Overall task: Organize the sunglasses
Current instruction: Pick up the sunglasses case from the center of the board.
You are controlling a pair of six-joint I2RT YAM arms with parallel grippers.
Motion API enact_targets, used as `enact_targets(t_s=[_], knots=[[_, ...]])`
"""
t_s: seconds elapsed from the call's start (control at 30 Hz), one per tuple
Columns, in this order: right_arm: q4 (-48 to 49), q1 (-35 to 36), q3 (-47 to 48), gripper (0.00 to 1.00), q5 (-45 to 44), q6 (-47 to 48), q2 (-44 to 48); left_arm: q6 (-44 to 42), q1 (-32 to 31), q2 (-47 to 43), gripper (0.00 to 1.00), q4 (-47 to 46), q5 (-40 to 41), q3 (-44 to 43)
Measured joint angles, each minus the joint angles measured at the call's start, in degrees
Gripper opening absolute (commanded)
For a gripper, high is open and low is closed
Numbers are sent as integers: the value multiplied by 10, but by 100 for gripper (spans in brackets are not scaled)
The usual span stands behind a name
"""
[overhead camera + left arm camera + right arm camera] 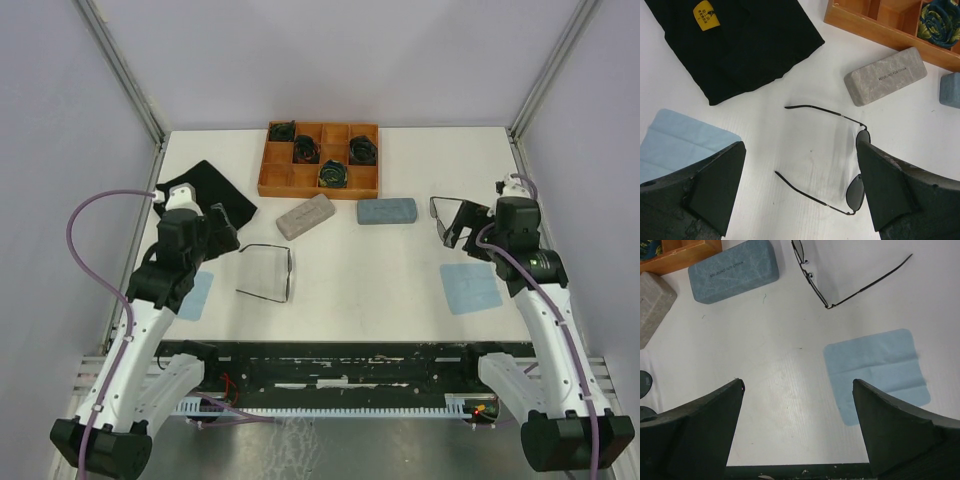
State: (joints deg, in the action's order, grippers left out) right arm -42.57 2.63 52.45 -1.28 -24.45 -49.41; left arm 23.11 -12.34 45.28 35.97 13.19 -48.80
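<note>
One pair of sunglasses [289, 272] lies unfolded on the white table just right of my left gripper [218, 236]. In the left wrist view its two thin arms [825, 111] stretch between my open fingers and its dark lenses [856, 192] sit beside the right finger; my left gripper [800, 144] holds nothing. The other sunglasses [446, 214] lie at the right, just ahead of my right gripper [464, 230]. The right wrist view shows these sunglasses [870, 281] well beyond my right gripper [797, 381], which stands open over bare table.
A grey case [305, 216] and a blue case [386, 211] lie mid-table in front of a wooden compartment tray [310, 192] holding dark green coiled bundles. A black cloth [205, 195] lies at the back left. Light blue wiping cloths [195, 295] [470, 288] lie near each arm.
</note>
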Motion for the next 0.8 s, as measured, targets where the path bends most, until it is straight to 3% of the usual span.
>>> enact_targets(t_s=[0.37, 0.57, 0.67, 0.8], knots=[[2, 11, 57, 99, 69, 9, -151, 1, 4, 43, 100, -11, -14, 0], [7, 91, 135, 99, 58, 40, -267, 0, 4, 48, 100, -40, -35, 4], [23, 122, 143, 99, 56, 46, -287, 0, 4, 58, 99, -72, -51, 3], [38, 149, 125, 99, 59, 48, -282, 0, 5, 136, 96, -109, -76, -37]])
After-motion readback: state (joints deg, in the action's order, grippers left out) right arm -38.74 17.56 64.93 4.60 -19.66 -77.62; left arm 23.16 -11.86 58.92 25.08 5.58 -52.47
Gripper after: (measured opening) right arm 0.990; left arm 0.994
